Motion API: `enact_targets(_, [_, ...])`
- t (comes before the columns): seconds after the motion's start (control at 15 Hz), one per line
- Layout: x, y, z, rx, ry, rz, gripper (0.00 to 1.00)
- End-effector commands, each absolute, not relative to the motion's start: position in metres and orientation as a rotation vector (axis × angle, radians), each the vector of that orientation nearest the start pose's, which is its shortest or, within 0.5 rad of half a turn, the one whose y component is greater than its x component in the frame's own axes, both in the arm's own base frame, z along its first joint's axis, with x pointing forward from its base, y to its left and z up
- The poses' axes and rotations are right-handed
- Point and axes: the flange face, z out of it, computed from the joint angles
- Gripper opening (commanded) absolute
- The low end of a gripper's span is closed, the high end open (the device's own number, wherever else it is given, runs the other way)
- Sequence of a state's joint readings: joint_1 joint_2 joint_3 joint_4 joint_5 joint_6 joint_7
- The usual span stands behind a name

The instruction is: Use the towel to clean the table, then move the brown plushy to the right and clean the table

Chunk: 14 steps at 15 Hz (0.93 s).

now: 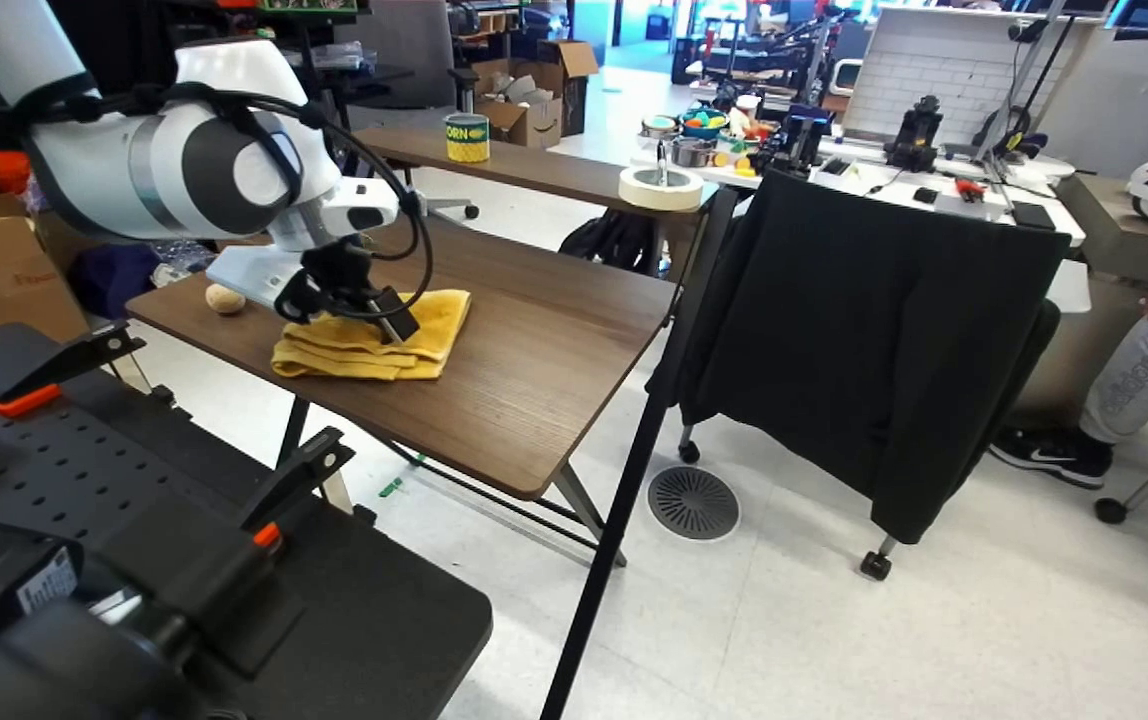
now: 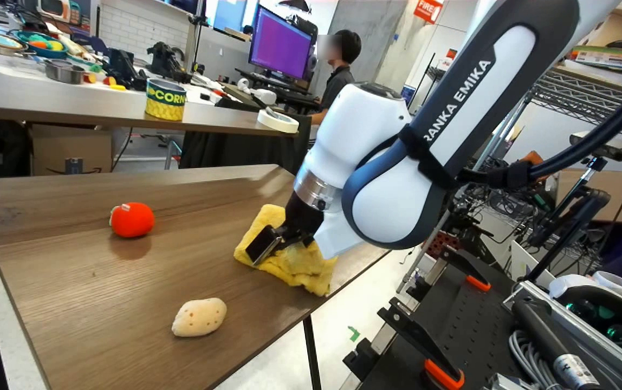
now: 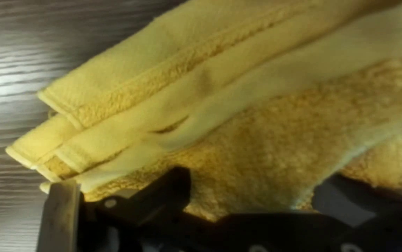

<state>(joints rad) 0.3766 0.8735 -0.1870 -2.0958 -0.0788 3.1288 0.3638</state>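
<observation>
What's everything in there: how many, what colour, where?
table: 1, brown, under towel
towel: 1, yellow, on table
brown plushy: 1, tan, on table
ball: 1, red, on table
bench: 1, brown, behind table
corn can: 1, yellow and green, on bench
tape roll: 1, white, on bench
drape: 1, black, near table
clamps: 2, black and orange, on platform
person: at least 1, dark shirt, background
clutter: uncountable, mixed, background
robot arm: 1, white and black, over table
pincer: 1, black, at towel, open
</observation>
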Motion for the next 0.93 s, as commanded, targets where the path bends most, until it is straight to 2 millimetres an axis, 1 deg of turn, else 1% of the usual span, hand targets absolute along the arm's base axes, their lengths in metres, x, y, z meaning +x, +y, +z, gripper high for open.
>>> enact_targets(0.0, [0.525,0.139,0.01,-3.161,-0.055,-0.295,1.0])
enact_targets(0.07, [0.536,0.139,0.016,-3.147,-0.029,-0.322,1.0])
enact_targets(0.13, [0.546,0.134,0.023,-3.142,0.009,-0.315,1.0])
enact_targets(0.27, [0.573,0.119,0.035,-3.111,0.116,-0.394,1.0])
enact_targets(0.4, [0.608,0.09,0.047,-3.075,0.255,-0.444,1.0])
enact_targets(0.47, [0.578,0.112,0.045,-3.111,0.169,-0.426,1.0])
enact_targets(0.53, [0.592,0.099,0.051,-3.099,0.212,-0.449,1.0])
enact_targets(0.6, [0.601,0.088,0.054,-3.091,0.238,-0.462,1.0])
enact_targets(0.67, [0.605,0.081,0.054,-3.088,0.253,-0.467,1.0])
enact_targets(0.8, [0.606,0.08,0.051,-3.086,0.257,-0.462,1.0])
enact_targets(0.87, [0.608,0.077,0.044,-3.096,0.258,-0.421,1.0])
